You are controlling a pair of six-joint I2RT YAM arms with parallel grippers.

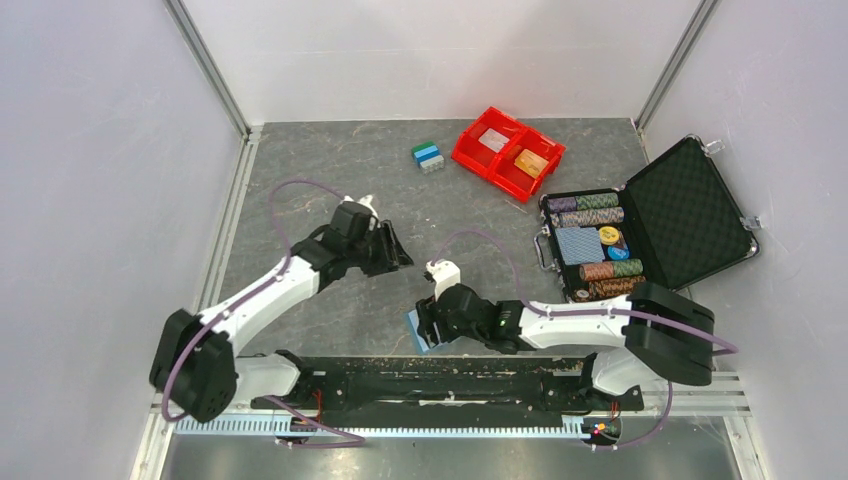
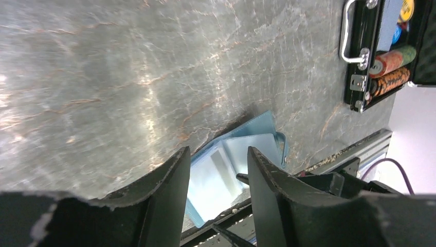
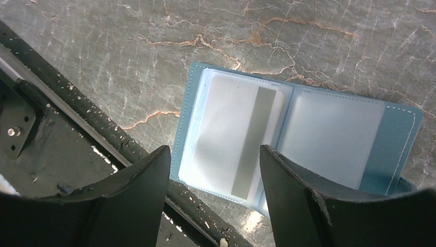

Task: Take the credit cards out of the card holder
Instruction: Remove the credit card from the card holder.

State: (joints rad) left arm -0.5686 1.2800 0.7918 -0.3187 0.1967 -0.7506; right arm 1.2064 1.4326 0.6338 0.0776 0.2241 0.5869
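Grey tabletop (image 3: 308, 31) — card holder (image 3: 329, 128) beneath right fingers (image 3: 128, 206)

I see the light-blue card holder (image 3: 398, 139) spread flat just beside the base rail (image 3: 67, 98), a whitish grey-striped card (image 3: 226, 134) seemingly in its rail-side pocket.
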